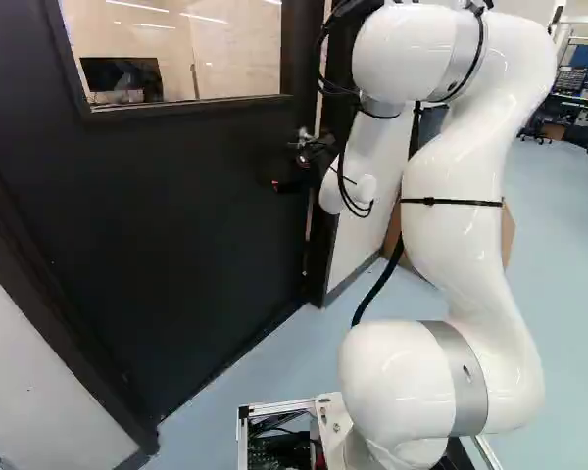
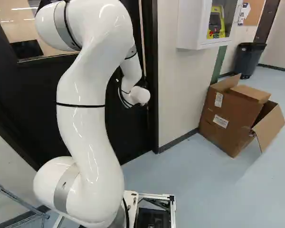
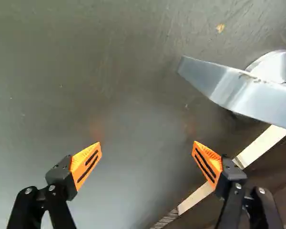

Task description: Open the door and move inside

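Observation:
In the left base view my gripper point(image 1: 279, 184) is small and dark against the black door point(image 1: 176, 225), just below the metal lever handle point(image 1: 302, 142). The arm hides the gripper and handle in the right base view. Seen from the wrist, the gripper point(image 3: 147, 148) stands wide open with nothing between its orange pads. The silver handle point(image 3: 233, 90) lies ahead of and off to the side of one finger, apart from both, its free end pointing toward the space ahead of the fingers. Behind everything is the door's dark surface point(image 3: 109, 95), which looks shut in its frame.
A dark door frame point(image 2: 152, 95) and a pale wall point(image 2: 175, 99) stand beside the handle side. Open cardboard boxes point(image 2: 232, 114) sit on the floor by that wall, below a white cabinet point(image 2: 194, 23). A dark bin point(image 2: 248, 59) stands farther off. The door has a window point(image 1: 176, 49).

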Tool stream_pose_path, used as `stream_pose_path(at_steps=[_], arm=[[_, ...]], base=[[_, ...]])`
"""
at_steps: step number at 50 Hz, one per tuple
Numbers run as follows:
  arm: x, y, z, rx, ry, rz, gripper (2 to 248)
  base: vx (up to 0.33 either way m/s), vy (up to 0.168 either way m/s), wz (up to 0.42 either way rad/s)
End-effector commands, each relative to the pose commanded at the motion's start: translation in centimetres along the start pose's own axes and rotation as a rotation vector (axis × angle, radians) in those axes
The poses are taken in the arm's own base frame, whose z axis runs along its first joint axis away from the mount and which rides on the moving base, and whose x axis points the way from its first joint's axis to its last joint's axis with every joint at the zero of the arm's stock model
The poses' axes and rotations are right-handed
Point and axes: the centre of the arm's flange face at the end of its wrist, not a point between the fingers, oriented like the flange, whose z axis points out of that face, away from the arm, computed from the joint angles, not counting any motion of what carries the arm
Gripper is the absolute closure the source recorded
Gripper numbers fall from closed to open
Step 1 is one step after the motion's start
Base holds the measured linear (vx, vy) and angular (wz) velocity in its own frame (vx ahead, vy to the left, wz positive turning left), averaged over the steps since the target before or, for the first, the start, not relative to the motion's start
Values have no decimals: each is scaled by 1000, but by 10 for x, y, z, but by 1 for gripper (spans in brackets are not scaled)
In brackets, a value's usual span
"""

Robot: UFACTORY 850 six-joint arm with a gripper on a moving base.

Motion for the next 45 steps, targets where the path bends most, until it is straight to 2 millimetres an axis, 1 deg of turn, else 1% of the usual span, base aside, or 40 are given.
stream_pose_path(at_steps=[26, 45], arm=[[0, 8, 38, 17, 30, -24, 3], [2, 10, 69, 47, 61, -53, 3]], base=[[0, 0, 0], [0, 0, 0]])
